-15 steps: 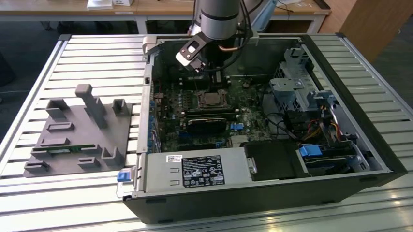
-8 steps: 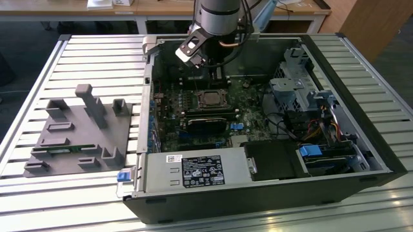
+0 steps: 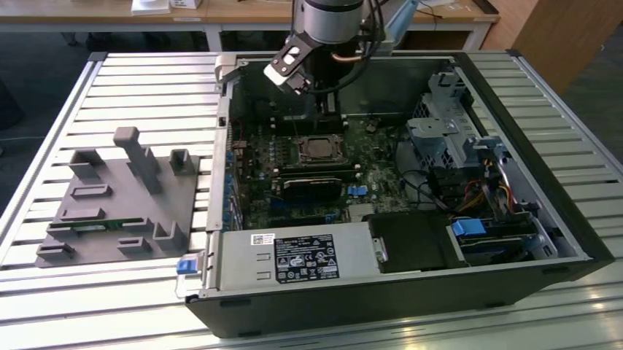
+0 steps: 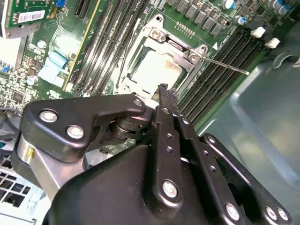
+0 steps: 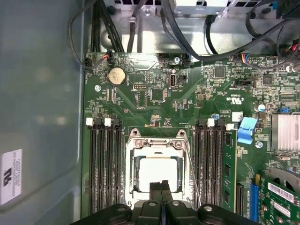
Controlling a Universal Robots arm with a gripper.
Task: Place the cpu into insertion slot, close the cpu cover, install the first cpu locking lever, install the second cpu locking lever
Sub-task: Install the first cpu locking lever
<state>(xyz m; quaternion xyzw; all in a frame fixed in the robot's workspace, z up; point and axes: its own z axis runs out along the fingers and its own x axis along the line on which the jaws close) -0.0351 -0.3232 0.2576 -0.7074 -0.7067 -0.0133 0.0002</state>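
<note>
The cpu point(image 5: 158, 171) lies in the insertion slot point(image 3: 319, 149), its pale square face showing through the cut-out of the cpu cover point(image 5: 154, 145). The silver cover lies flat over the chip. A thin metal locking lever point(image 5: 192, 174) stands out at an angle beside the socket, and in the second wrist view this lever point(image 4: 226, 65) sticks out over the memory slots. My gripper point(image 5: 161, 184) is shut with nothing between its fingers. It hangs just above the socket's edge, its tips point(image 4: 163, 88) close to the cpu point(image 4: 157, 70). In the exterior view the gripper point(image 3: 331, 115) reaches down into the open case.
Long black memory slots point(image 5: 103, 164) flank the socket on both sides. A black heatsink-like block point(image 3: 311, 186) and the grey power supply box point(image 3: 292, 257) lie nearer the case front. A drive cage with cables point(image 3: 453, 142) is at the exterior view's right, a grey fixture plate point(image 3: 117, 208) at its left.
</note>
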